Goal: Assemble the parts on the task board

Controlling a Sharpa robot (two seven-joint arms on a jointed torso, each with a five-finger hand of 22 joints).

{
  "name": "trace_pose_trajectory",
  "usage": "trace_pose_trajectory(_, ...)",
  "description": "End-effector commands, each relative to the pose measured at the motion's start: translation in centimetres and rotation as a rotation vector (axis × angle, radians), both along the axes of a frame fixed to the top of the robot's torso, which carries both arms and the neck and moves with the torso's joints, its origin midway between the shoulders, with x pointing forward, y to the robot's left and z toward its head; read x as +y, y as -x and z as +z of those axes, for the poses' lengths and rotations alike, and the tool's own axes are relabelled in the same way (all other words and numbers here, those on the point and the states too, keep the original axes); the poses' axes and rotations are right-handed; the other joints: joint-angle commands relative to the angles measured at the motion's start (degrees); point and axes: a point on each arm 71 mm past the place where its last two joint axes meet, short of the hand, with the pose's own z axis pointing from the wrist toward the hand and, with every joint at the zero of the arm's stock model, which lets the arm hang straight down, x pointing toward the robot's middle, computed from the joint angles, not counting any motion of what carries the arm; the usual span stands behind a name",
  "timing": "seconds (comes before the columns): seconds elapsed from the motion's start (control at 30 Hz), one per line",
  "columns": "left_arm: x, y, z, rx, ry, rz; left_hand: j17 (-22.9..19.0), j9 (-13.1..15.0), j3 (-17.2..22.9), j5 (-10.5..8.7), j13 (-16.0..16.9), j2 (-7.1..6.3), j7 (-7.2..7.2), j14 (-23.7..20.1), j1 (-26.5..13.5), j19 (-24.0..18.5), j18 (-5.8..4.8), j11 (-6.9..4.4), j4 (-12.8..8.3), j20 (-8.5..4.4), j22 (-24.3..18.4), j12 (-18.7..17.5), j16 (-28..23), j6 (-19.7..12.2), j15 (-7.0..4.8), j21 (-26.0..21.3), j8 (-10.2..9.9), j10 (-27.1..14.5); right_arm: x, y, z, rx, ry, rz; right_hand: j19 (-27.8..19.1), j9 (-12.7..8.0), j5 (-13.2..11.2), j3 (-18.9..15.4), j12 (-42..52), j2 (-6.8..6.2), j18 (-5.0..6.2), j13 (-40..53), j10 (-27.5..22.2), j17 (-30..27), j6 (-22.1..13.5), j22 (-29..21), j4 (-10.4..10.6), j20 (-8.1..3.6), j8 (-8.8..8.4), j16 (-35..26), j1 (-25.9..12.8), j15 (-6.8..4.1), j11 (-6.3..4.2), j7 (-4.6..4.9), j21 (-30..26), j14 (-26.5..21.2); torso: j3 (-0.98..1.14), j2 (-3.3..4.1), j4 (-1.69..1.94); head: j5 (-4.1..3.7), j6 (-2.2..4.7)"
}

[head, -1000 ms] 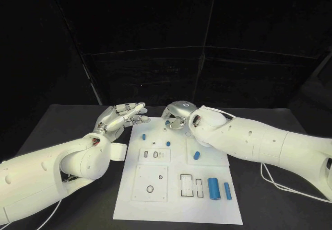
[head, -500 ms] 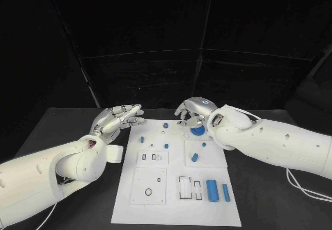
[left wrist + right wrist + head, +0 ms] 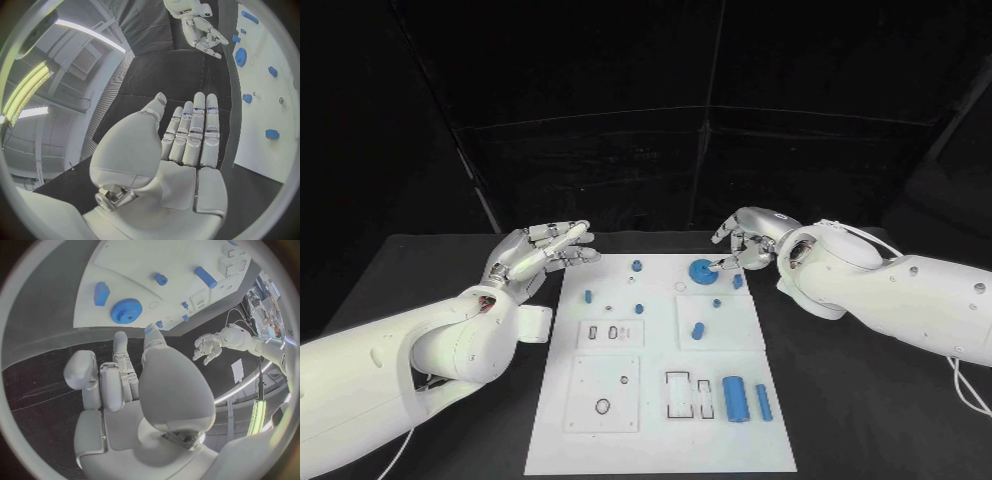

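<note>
Parts lie loose across the task board (image 3: 661, 420): gear (image 3: 705, 269) at the far end, cylinder (image 3: 734, 397) near you; slots look mostly unfilled, so count assembly barely begun; left hand (image 3: 538, 252) spread, empty; right hand (image 3: 753, 238) holds nothing, fingers loosely curled beside the gear.

Board (image 3: 661, 400): white, flat on table, long axis running away from robot. Blue gear (image 3: 705, 269) lies flat near far right corner. Small blue pegs (image 3: 636, 266) stand scattered across far half. Short blue oblong piece (image 3: 697, 329) lies mid-board, right of centre. Large blue cylinder (image 3: 734, 397) and thin blue bar (image 3: 763, 401) lie side by side at near right, beside rectangular slots (image 3: 676, 394)
</note>
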Motion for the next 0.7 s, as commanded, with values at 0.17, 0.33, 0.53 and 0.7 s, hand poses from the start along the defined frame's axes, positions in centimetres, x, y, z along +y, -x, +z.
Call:
trace_pose_trajectory(0.17,-0.3,-0.1,0.1,-0.011,0.005,-0.018,0.1,-0.1,0.1,0.24,-0.1,-0.15,0.35,0.3,-0.6,0.4,0.77,0.24,-0.4,-0.07,-0.1,-0.3,0.3,0.0,0.1,-0.4,-0.2,0.0,0.1,-1.2,-0.8,0.082,-0.021,-0.05,1.2,0.2,2.2,-1.3,16.1,1.18,-1.47,17.2,1.3,4.0,-0.6,2.9,0.6,0.33,1.1,2.3,1.5,0.6,0.2,0.1,1.9,3.6,-0.1,0.12,0.2,-0.21,-0.15)
trace_pose_trajectory(0.33,-0.3,-0.1,0.1,-0.011,0.005,-0.017,0.1,-0.1,0.1,0.24,-0.1,-0.15,0.35,0.3,-0.6,0.4,0.77,0.24,-0.4,-0.07,-0.1,-0.3,0.3,0.0,0.1,-0.4,-0.2,0.0,0.7,-1.9,-1.1,0.093,-0.022,-0.045,1.5,0.3,4.0,-1.3,21.4,2.26,-1.64,22.8,2.2,5.5,-0.3,3.9,0.2,0.43,1.63,3.1,2.5,0.58,0.15,0.09,2.5,3.7,-0.12,0.1,0.2,-0.16,-0.37)
trace_pose_trajectory(0.53,-0.3,-0.2,0.1,-0.01,0.005,-0.017,0.1,-0.1,0.1,0.24,-0.1,-0.15,0.35,0.3,-0.6,0.4,0.77,0.24,-0.4,-0.07,-0.1,-0.3,0.3,0.0,0.1,-0.4,-0.2,0.0,1.2,-2.2,-1.4,0.116,-0.009,-0.031,1.6,0.4,5.5,-1.3,26.6,3.34,-1.75,28.4,3.7,6.6,0.5,4.6,-0.7,0.38,2.22,3.7,4.1,0.5,0.0,-0.09,3.0,3.9,-0.18,0.1,0.24,-0.35,-0.57)
trace_pose_trajectory(0.7,-0.4,-0.2,0.1,-0.01,0.005,-0.019,0.1,-0.1,0.1,0.24,-0.1,-0.15,0.34,0.3,-0.6,0.4,0.77,0.24,-0.4,-0.07,-0.1,-0.3,0.3,0.0,0.1,-0.4,-0.2,0.0,1.7,-2.1,-1.7,0.124,0.012,-0.012,1.7,0.4,3.5,-1.8,32.5,3.87,-1.87,34.5,6.0,7.8,1.0,5.4,-1.8,0.34,2.32,4.3,5.1,0.49,-0.05,-0.23,3.5,4.0,-0.2,0.11,0.22,-0.35,-0.74)
